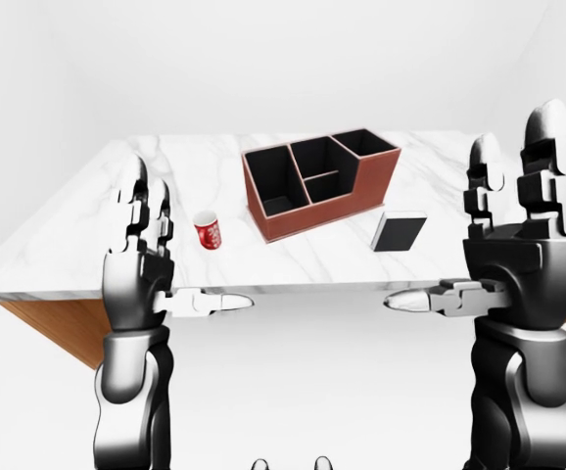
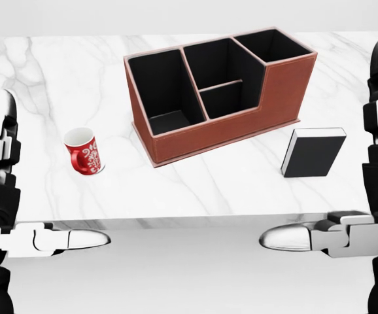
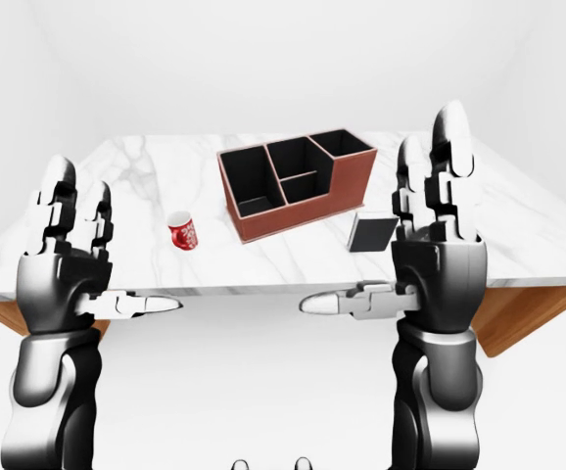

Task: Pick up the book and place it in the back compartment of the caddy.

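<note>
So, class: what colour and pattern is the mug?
Red mug with a white pattern, white inside; clearest in the head view.

Black book (image 2: pixel 313 154) stands upright just right of the brown caddy (image 2: pixel 222 91).

Both glossy black-and-silver forearms stand upright, palms turned inward toward each other. The left three-finger metal hand (image 1: pixel 138 269) has its two upper fingers pointing to twelve o'clock and its thumb stretched toward three o'clock. The right three-finger metal hand (image 3: pixel 430 250) mirrors it, fingers spread, thumb toward nine o'clock, holding nothing.
</note>
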Controlling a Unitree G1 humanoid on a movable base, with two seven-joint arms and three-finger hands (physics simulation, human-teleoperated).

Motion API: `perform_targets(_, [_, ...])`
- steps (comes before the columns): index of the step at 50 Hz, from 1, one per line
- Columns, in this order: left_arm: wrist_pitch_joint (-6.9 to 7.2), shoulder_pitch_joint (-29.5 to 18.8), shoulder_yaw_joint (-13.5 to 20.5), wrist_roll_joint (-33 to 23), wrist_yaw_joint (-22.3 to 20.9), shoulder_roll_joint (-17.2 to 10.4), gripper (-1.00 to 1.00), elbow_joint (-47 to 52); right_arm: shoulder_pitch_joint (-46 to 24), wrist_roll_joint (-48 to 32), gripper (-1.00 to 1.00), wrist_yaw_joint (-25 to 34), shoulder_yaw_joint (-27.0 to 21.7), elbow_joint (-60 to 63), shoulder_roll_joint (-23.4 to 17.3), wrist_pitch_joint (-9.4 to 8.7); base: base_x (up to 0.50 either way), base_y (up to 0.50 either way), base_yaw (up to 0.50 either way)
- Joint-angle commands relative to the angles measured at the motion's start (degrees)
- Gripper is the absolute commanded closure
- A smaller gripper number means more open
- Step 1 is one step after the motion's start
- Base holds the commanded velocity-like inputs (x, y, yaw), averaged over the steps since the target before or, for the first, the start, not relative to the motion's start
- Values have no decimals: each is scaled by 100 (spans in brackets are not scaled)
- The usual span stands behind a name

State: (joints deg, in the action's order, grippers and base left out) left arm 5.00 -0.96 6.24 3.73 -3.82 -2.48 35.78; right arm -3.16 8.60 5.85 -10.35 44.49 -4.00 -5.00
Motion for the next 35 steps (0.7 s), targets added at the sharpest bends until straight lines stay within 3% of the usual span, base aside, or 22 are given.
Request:
perform_targets(1, [0, -23, 24, 39, -22, 0, -100, 263, -108, 289, -100, -6, -196, 378, -109, 0, 50, -5, 0])
perform_targets(35, [0, 4, 6, -7, -39, 12, -100, 229, -122, 56, -100, 63, -204, 282, -157, 0, 50, -5, 0])
